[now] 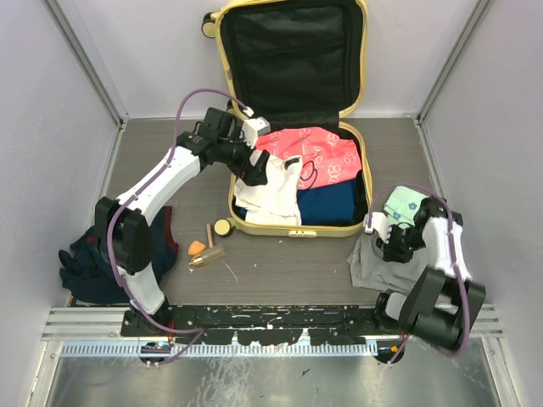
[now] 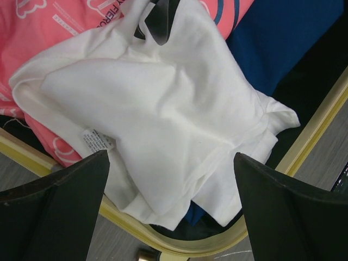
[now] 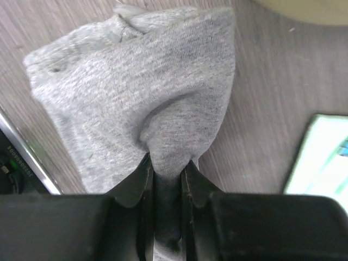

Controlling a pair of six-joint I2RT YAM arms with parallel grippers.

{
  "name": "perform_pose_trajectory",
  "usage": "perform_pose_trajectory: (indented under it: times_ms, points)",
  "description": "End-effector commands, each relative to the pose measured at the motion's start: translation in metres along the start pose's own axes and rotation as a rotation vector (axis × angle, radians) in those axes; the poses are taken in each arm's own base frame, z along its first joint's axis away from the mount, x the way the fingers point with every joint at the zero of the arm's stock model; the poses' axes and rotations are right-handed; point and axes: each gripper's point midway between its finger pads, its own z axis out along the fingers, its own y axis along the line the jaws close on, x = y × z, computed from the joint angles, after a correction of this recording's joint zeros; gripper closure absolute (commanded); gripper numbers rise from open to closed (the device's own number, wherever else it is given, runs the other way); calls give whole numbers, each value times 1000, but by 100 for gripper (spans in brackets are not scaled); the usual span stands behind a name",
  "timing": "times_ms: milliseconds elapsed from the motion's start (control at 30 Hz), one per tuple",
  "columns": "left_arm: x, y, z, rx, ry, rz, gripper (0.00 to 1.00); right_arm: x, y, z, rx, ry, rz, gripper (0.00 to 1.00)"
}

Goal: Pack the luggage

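**Case open, grey cloth pinched**

The luggage [image 1: 254, 227] lies open mid-worktop [image 1: 280, 271], its lid propped against the back wall. A white garment [image 2: 163, 125] lies inside it, on the left. The left claw [image 2: 169, 163] hangs above that garment, spread wide and empty. To the right of the case, the right claw [image 3: 167, 168] is pinched tight on a grey garment [image 3: 136, 92].

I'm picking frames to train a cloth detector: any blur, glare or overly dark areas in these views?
Top view: sharp, evenly lit, only the suitcase lining reads very dark. Left wrist view: white shirt very bright, folds faint; pincer fingers dark and soft-edged. Right wrist view: grey cloth crisp, table beside it streaky and soft.
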Motion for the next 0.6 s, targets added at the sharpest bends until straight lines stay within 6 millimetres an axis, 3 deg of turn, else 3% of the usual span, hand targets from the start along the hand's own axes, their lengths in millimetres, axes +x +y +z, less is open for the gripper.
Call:
perform_pose_trajectory:
  times_ms: [0,133,300,567]
  points:
    - [-30,-5,-27,-46,-118,85,2,-35,20,-31,63,-86,-187,99]
    - [-29,-1,-33,-81,-134,96,2,-69,31,-57,107,-182,-289,99]
    - [-27,3,-42,-99,-138,81,2,-121,22,-90,167,-313,-368,99]
    - [-25,18,-51,-127,-149,27,2,-219,2,-104,165,-416,-402,99]
